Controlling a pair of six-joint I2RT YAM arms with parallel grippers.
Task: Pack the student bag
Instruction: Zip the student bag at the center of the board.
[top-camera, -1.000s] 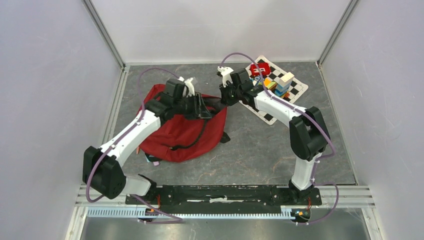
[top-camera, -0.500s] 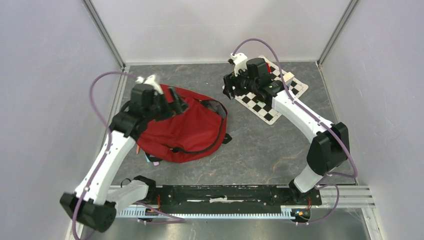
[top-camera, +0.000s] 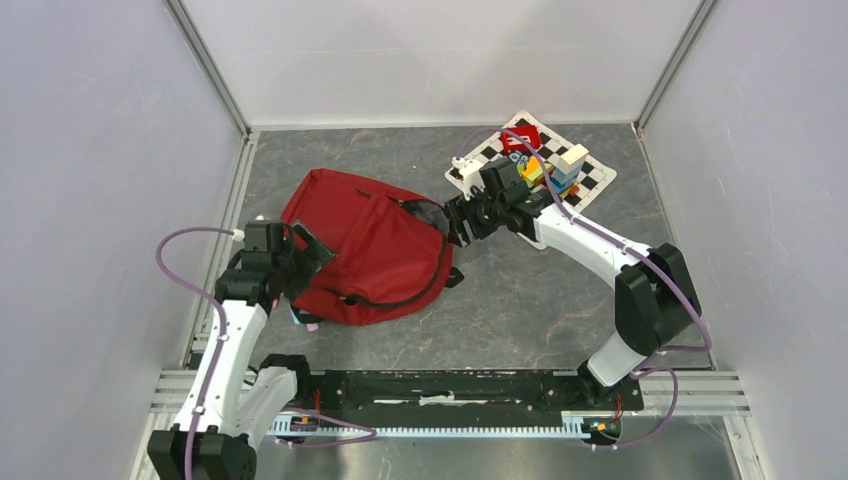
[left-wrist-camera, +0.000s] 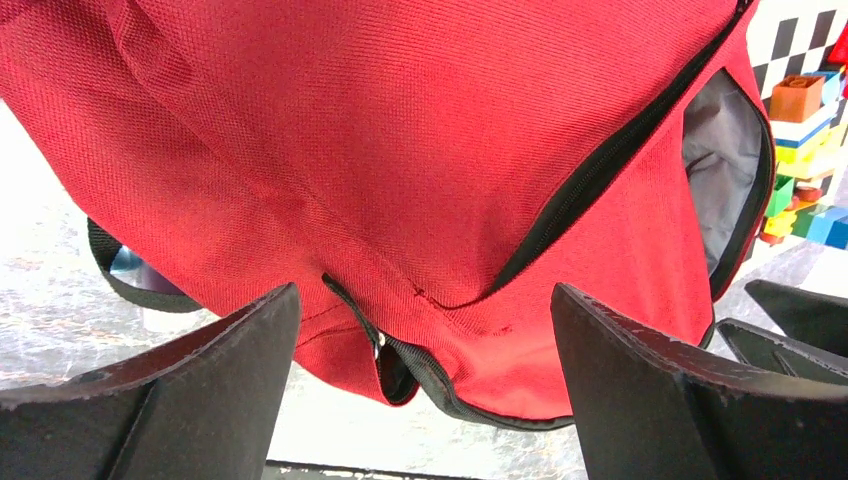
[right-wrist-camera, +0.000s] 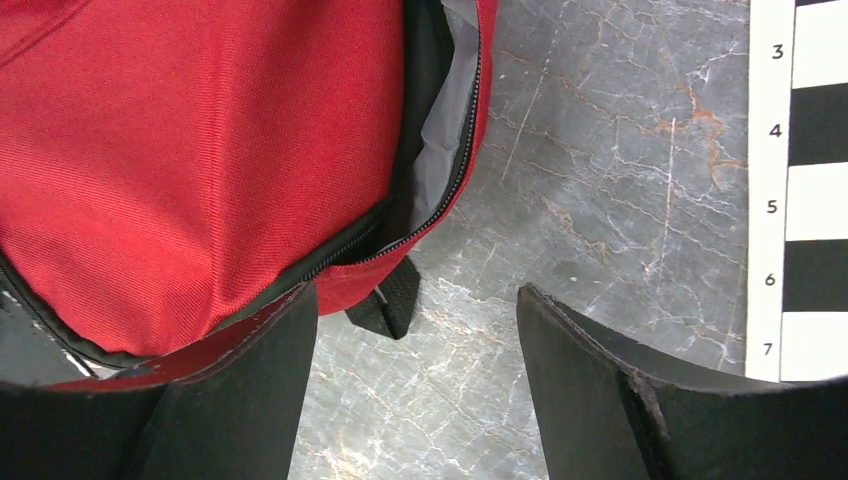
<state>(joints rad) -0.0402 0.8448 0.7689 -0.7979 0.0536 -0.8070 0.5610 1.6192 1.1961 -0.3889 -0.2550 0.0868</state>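
Note:
The student bag (top-camera: 365, 250), dark red with black zippers, lies flat on the table left of centre. Its zipper gapes at the right edge and shows grey lining (right-wrist-camera: 440, 150). My left gripper (top-camera: 305, 250) stands open at the bag's left edge. In the left wrist view the red fabric (left-wrist-camera: 400, 150) fills the space ahead of the gripper (left-wrist-camera: 425, 295), with nothing between the fingers (left-wrist-camera: 200, 390). My right gripper (top-camera: 455, 222) is open beside the bag's right edge. There the gripper (right-wrist-camera: 415, 295) spans bare table and a black strap end (right-wrist-camera: 390, 300).
A checkerboard mat (top-camera: 590, 180) lies at the back right with several coloured toy blocks (top-camera: 555, 170) and a small red block (top-camera: 522, 138) on it. Small coloured items (top-camera: 305, 318) peek out under the bag's near-left corner. Enclosure walls stand close on the left, right and back.
Both grippers have opened. The left arm has pulled back from the bag's top to its left edge, and the bag now lies flatter. The right gripper swung away, then returned to the bag's right edge.

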